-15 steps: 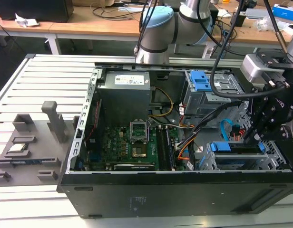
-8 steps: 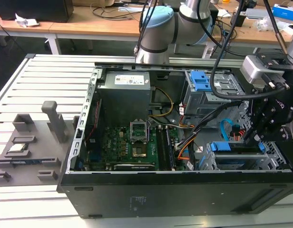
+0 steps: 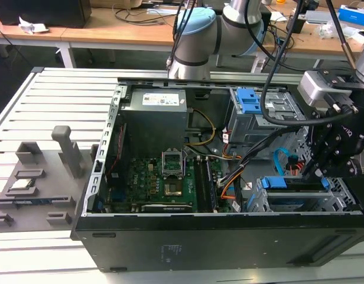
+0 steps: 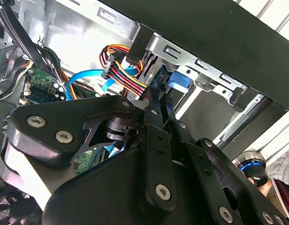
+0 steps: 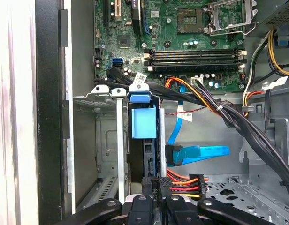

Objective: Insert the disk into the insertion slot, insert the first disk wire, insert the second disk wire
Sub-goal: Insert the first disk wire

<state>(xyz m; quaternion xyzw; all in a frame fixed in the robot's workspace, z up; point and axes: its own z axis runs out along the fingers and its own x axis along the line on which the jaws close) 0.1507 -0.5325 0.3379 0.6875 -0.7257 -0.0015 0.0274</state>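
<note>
The open computer case [image 3: 93, 236] lies on its side on the slatted table, and the arm [image 3: 197, 35] reaches over it toward the exterior view's right. The gripper [image 3: 315, 171] hangs low at the lower right of that frame, over the silver drive cage [image 3: 347, 198].

The hard drive [image 3: 273, 182] already sits in the cage, its blue frame showing at the cage mouth. In the first wrist view the hard drive [image 5: 142, 122] stands edge-on between the cage's metal walls [image 5: 107, 136], and the second wrist view shows its blue tab [image 4: 179, 80] under the cage's folded rim [image 4: 201, 65].

The gripper [image 5: 159, 197] has its fingers drawn in tight on the black plug of the coloured wire bundle [image 5: 184, 183], right at the drive's near edge. I cannot tell whether the plug is seated. In the second wrist view the gripper [image 4: 156, 96] narrows to a point where the same bundle [image 4: 125, 70] ends.

The light blue cable [image 5: 203, 152] loops free inside the case [image 3: 280, 161] [image 4: 83, 77], its dark end just beside the drive. Whether it is plugged in, I cannot tell.

The motherboard [image 3: 164, 183] lies bare in the middle of the case.
</note>
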